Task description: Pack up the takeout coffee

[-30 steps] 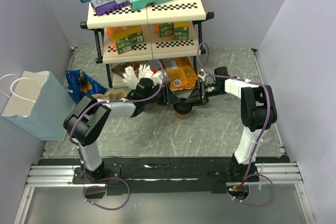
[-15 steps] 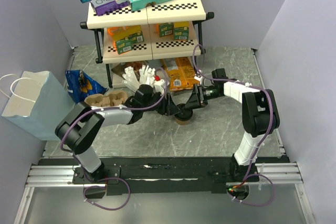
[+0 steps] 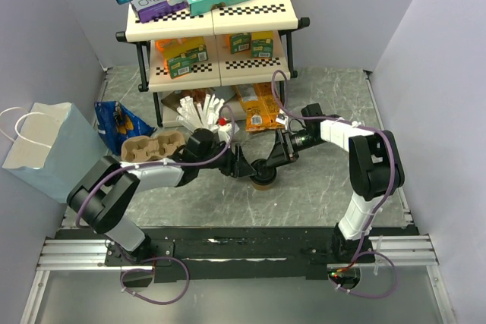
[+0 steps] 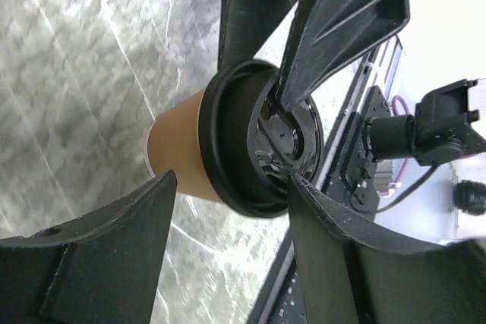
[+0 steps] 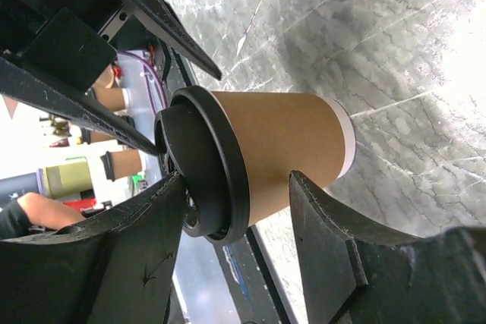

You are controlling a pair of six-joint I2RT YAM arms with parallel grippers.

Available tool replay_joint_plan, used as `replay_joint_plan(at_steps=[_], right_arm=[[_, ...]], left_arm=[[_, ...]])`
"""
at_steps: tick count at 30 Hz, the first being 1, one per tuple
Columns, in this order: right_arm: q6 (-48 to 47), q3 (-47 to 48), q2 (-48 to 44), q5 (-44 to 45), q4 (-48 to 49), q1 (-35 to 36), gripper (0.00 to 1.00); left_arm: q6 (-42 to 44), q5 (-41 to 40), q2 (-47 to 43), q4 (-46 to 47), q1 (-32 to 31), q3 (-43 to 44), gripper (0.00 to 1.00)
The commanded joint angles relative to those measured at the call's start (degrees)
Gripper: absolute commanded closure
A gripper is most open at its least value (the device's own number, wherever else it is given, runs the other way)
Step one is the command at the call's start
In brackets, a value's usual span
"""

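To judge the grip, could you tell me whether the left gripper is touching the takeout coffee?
Cannot tell. In the left wrist view the left gripper closely straddles the takeout coffee; neither contact nor gap shows plainly.

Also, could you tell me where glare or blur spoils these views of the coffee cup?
Left wrist: the background beyond the lid blows out to white, while the cup stays sharp. Right wrist: glare washes out the table at the right edge. Top external: evenly lit and sharp, no glare.
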Motion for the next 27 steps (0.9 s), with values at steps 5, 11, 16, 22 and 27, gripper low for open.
replay_joint_plan(at_steps=[5,11,16,22,27], right_arm=[[-5.6,-0.4,-3.1,5.1,-0.2,-0.4,0.37],[-5.7,-0.4,-3.2,5.3,-0.1,-0.2,0.36],[-6.6,-0.9,-3.7,5.3,-0.4,0.3,0.35],[-8.6,-1.0,-4.3,5.3,-1.1,1.5,0.35],[-8.9,-1.0,-4.3,5.4,-1.1,2.3,0.35]], left_arm=[[-3.1,1.6,-3.3,-4.3,1.5,-4.9,0.37],[-5.0,2.5,-3.4,-2.0,2.7,-5.9,0.39],[-6.4,5.5,-4.0,1.4,3.3,-5.7,0.39],[-7.8,7.3,-3.8,4.4,3.3,-5.8,0.36],[-8.9,5.8,-2.5,4.2,3.4,-4.7,0.36]])
